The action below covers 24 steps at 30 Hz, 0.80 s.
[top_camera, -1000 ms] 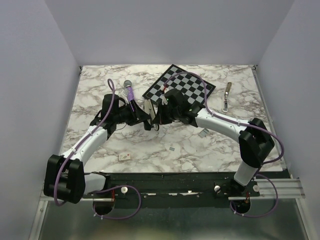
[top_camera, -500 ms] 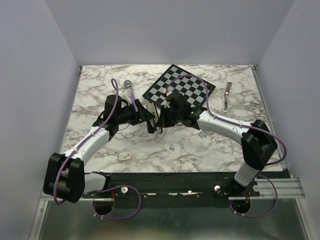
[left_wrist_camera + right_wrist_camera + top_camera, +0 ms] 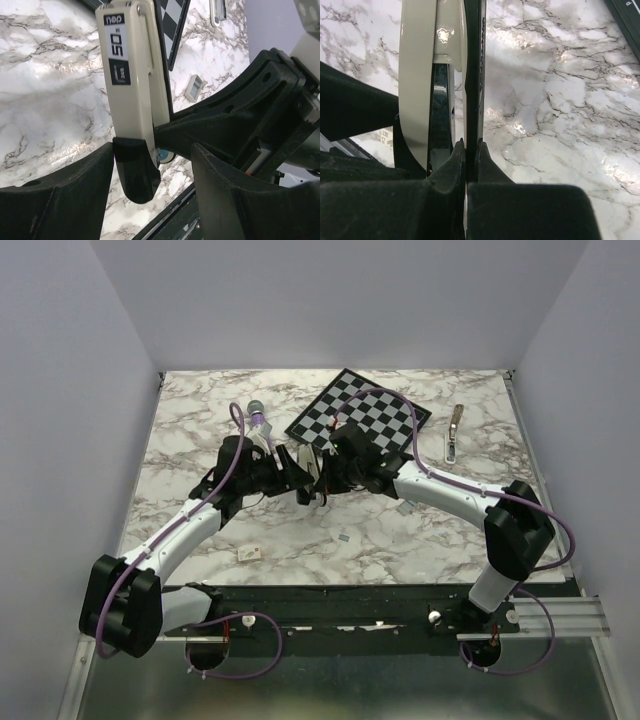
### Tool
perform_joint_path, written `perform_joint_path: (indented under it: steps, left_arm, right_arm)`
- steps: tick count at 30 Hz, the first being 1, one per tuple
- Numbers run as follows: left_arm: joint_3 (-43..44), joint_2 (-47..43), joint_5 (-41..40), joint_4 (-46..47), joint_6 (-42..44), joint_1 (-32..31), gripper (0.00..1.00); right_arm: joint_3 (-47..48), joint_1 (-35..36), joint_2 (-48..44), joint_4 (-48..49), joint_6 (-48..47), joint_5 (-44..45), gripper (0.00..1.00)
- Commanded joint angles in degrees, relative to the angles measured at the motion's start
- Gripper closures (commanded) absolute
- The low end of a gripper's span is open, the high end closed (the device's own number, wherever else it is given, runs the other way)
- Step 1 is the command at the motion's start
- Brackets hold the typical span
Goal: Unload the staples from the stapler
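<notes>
The stapler (image 3: 132, 75) has a cream top cover with a black label and a rounded black end. It is held up off the marble table between the two arms (image 3: 311, 472). My right gripper (image 3: 470, 145) is shut on the thin black base (image 3: 473, 75), and the cream cover (image 3: 417, 75) stands apart to its left. My left gripper (image 3: 152, 160) is open with the stapler's black end between its fingers: the left finger (image 3: 75, 190) lies close to that end, and a wide gap shows to the right finger (image 3: 225, 185). In the top view the two grippers (image 3: 290, 472) (image 3: 325, 475) meet at the table's middle.
A purple cylinder (image 3: 258, 422) lies behind the left gripper. A black-and-white checkerboard (image 3: 365, 415) is at the back centre and a pale metal bar (image 3: 455, 432) at the back right. Small loose pieces (image 3: 407, 505) (image 3: 249, 554) (image 3: 345, 536) lie on the marble.
My left gripper has moved right to the stapler and its jaws have opened wider around the black end. The right gripper has kept its hold, almost in place.
</notes>
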Motion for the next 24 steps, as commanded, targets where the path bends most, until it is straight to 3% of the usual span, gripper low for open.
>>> perform_joint_path:
  steps: [1, 11, 15, 16, 19, 20, 24]
  left_arm:
    - [-1.4, -2.2, 0.3, -1.5, -1.4, -1.1, 0.31]
    - [-4.6, -2.2, 4.1, 3.6, -6.7, -1.3, 0.31]
    - [-4.1, -2.4, 4.3, 3.5, -6.7, -1.4, 0.37]
    - [-4.2, -2.9, 4.4, 3.5, -6.8, -1.4, 0.40]
    - [-3.6, -3.2, 4.3, 2.1, -6.1, -1.7, 0.61]
    - [-3.4, -3.3, 4.3, 1.6, -5.9, -1.8, 0.72]
    - [-1.2, -3.8, 3.2, -3.7, -2.5, -1.7, 0.95]
  right_arm:
    - [1.6, -0.4, -3.1, 3.2, 1.6, 4.1, 0.99]
    - [-0.2, -0.9, -5.1, 5.8, 4.7, 2.9, 0.99]
    - [-0.5, -0.9, -5.2, 6.1, 5.2, 2.9, 0.99]
    - [-0.6, -0.9, -5.2, 6.3, 5.2, 2.8, 0.99]
    - [-1.3, -0.9, -5.4, 6.5, 5.0, 2.8, 0.99]
    - [-1.3, -0.8, -5.2, 6.6, 4.9, 2.9, 0.99]
    - [-2.0, -1.1, -5.0, 6.6, 2.8, 1.3, 0.99]
